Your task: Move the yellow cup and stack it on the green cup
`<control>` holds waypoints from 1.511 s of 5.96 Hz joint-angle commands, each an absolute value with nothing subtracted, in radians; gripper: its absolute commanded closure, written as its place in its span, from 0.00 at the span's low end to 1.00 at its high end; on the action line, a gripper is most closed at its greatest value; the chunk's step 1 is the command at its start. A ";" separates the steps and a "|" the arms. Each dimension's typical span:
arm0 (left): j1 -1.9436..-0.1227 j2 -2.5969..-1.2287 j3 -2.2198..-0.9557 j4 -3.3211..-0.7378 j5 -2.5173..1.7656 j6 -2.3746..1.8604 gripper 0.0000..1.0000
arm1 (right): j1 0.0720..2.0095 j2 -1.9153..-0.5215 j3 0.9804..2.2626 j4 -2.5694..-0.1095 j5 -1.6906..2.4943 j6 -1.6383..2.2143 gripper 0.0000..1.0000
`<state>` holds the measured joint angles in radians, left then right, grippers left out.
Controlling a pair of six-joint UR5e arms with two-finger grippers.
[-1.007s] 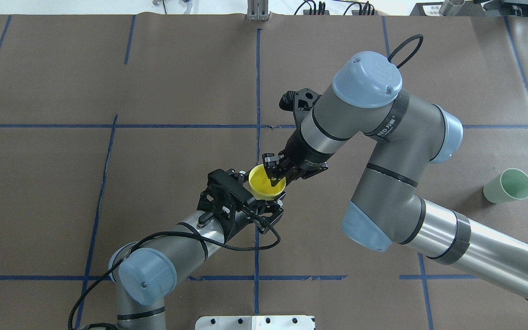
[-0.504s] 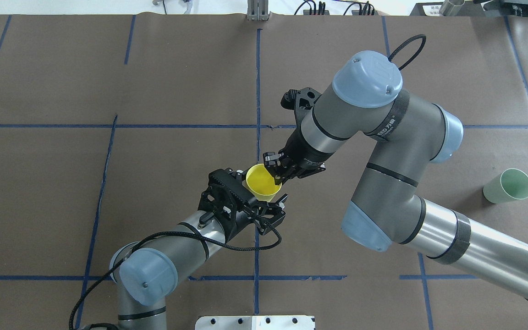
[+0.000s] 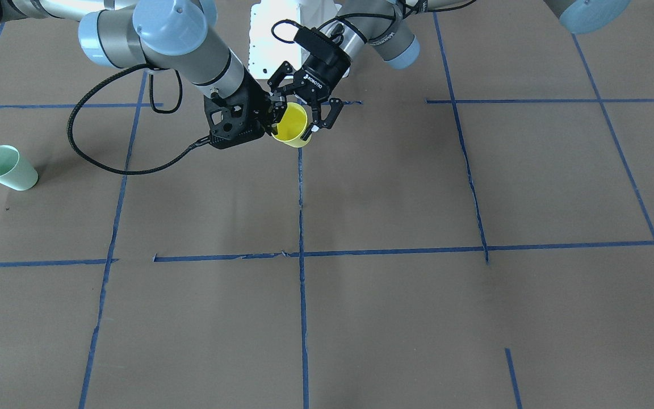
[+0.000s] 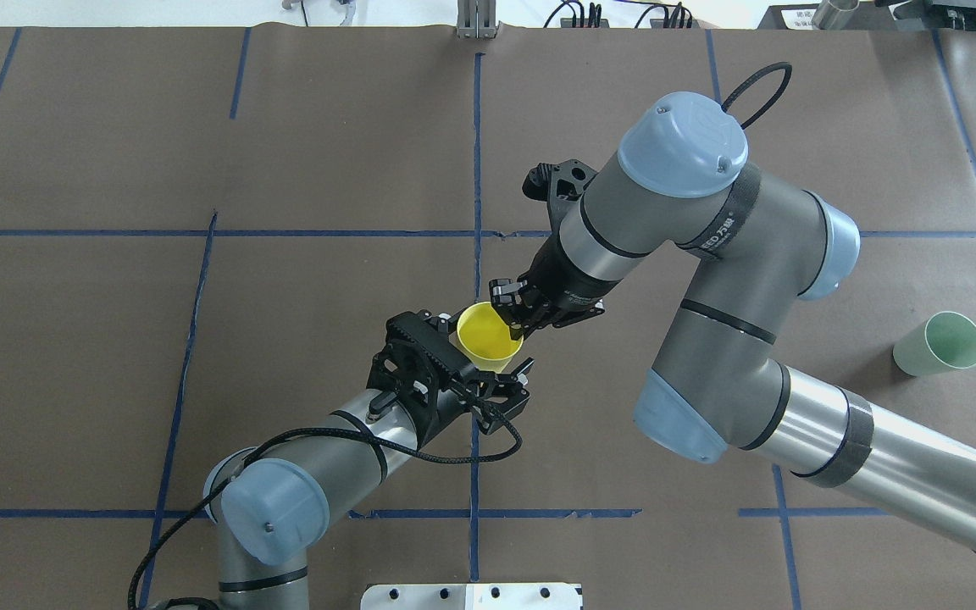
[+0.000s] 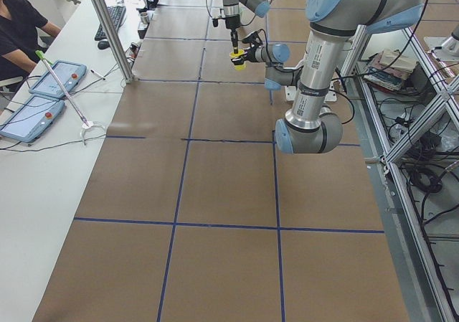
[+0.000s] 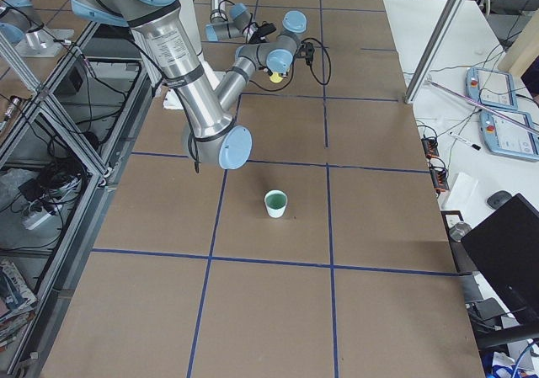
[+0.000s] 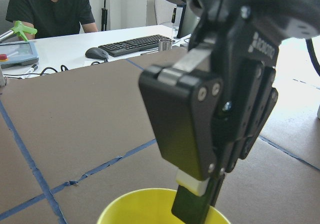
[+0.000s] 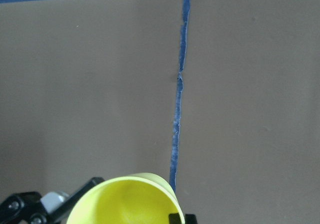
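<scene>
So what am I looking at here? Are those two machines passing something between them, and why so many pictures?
These are two robot arms at a brown-covered table, each ending in two-fingered jaws. The pictures show one instant from several cameras: one above and behind the robot, one facing it, one at each table end, one on each wrist. The right arm holds a yellow cup above the table, its jaws pinching the rim with one finger inside. The left arm has its jaws spread open on either side of the cup's body, not gripping. A green cup stands alone on the table, far off on the robot's right.
</scene>
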<state>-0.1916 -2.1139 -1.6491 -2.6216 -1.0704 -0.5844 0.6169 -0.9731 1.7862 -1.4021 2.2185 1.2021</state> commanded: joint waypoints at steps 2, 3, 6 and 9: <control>-0.192 -2.115 -1.654 -2.622 -1.069 -0.584 0.00 | 0.624 -1.075 1.824 -1.402 2.105 1.224 1.00; -0.192 -2.115 -1.654 -2.622 -1.069 -0.586 0.00 | 0.647 -1.122 1.839 -1.402 2.027 1.223 1.00; -0.190 -2.131 -1.646 -2.622 -1.066 -0.591 0.00 | 0.884 -1.398 2.006 -1.407 2.019 1.186 1.00; -0.190 -2.132 -1.646 -2.622 -1.065 -0.592 0.00 | 1.196 -1.657 2.002 -1.408 2.178 0.687 1.00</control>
